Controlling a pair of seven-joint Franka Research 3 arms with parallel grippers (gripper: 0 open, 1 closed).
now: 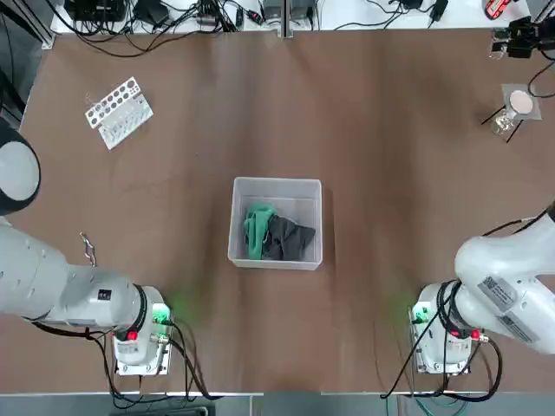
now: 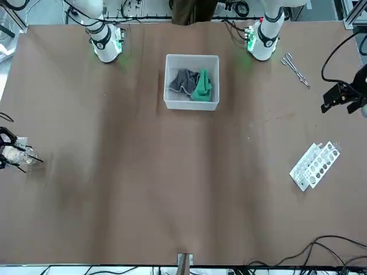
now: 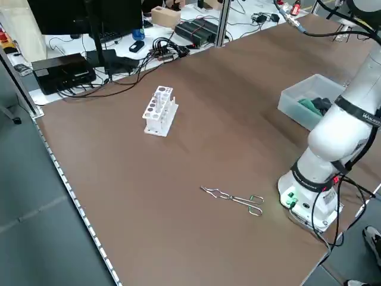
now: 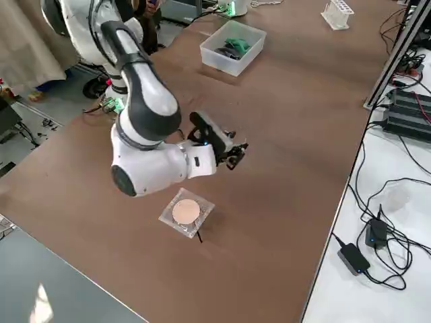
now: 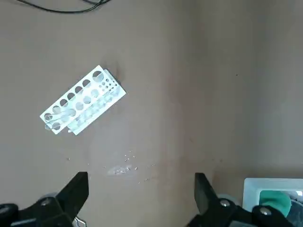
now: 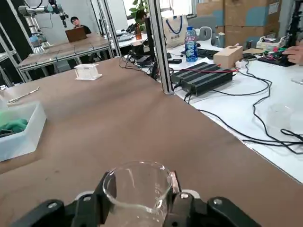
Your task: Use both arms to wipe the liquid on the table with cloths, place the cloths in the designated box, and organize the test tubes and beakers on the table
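The table [image 1: 364,130] is carrying the box [image 1: 276,187] at its middle, with the green cloth [image 1: 257,227] and the dark cloth [image 1: 290,237] lying inside it. The right gripper [image 6: 137,201] is clenching a clear glass beaker [image 6: 137,189] between its fingers, apparently just beside the metal stand [image 4: 186,212] at the table's far right corner. The left gripper [image 5: 142,198] is hanging with its fingers [image 5: 78,189] released, spread wide, the white tube rack [image 5: 83,100] lying on the table well beyond the fingertips.
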